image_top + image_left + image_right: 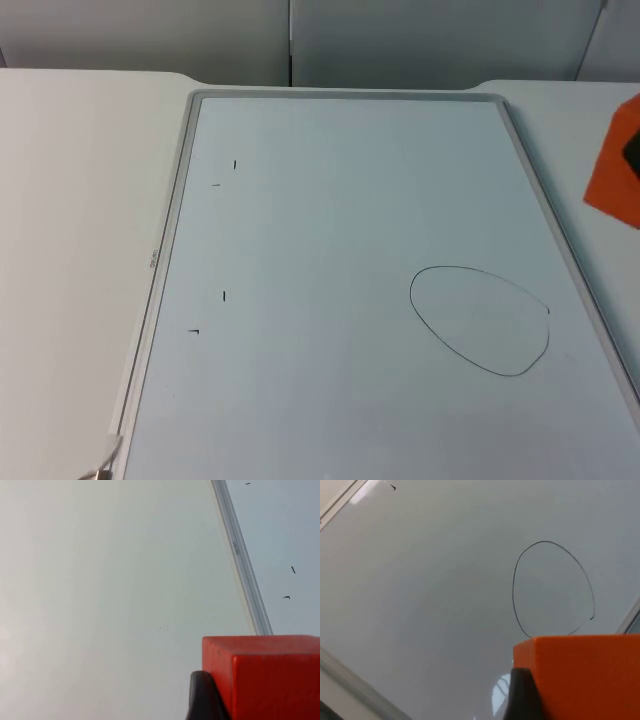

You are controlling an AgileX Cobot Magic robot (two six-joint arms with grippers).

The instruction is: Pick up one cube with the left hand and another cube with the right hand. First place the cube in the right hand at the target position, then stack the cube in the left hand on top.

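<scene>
We hold a red cube (270, 677) clamped in our left gripper (235, 700) above the white table (100, 580), and an orange cube (585, 675) gripped in our right gripper (555, 700) near the hand-drawn black oval outline (552, 587) on the framed whiteboard (330, 300).

A white bench (70, 200) is filling the scene, running back to a grey partition wall (150, 35) that is standing along its far edge. A dark vertical seam (290, 40) is dividing the wall's panels. A large pale whiteboard (330, 200) with a light grey frame (165, 240) is lying flat on the bench, taking up most of its middle. A thin black oval outline (480, 320) is sitting drawn on the board's right side, and a few small black tick marks (224, 296) are showing on its left side. Soft, even light is falling across everything, leaving a faint bright reflection (500, 692) on the board's surface.
</scene>
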